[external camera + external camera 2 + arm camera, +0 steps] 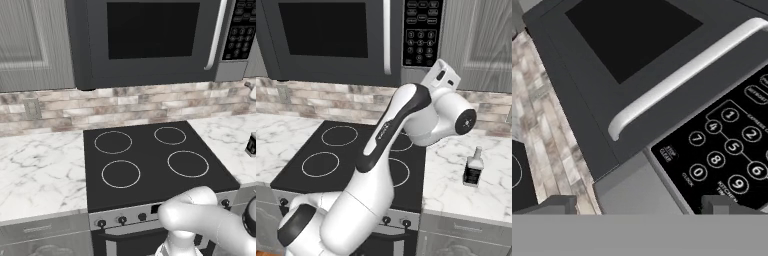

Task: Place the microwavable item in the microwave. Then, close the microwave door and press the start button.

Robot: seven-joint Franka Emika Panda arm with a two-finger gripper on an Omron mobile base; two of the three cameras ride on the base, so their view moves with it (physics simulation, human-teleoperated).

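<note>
The microwave (150, 75) hangs over the stove with its door (150, 30) shut. A silver bar handle (217, 35) runs down the door's right side, next to the black keypad (240, 30). My gripper (440, 72) is raised just below and in front of the keypad (422, 32). In the hand view, the gripper (642, 206) is open, its tips wide apart with nothing between them. It faces the microwave's lower corner under the number keys (732, 145), with the handle (682, 75) up and to the left. The microwavable item is out of view.
A black four-ring cooktop (150, 160) lies below the microwave, with marble counter (35, 170) on both sides. A small dark bottle with a white label (473, 171) stands on the right counter. Stove knobs (121, 219) line the front edge. Brick backsplash (125, 107) runs behind.
</note>
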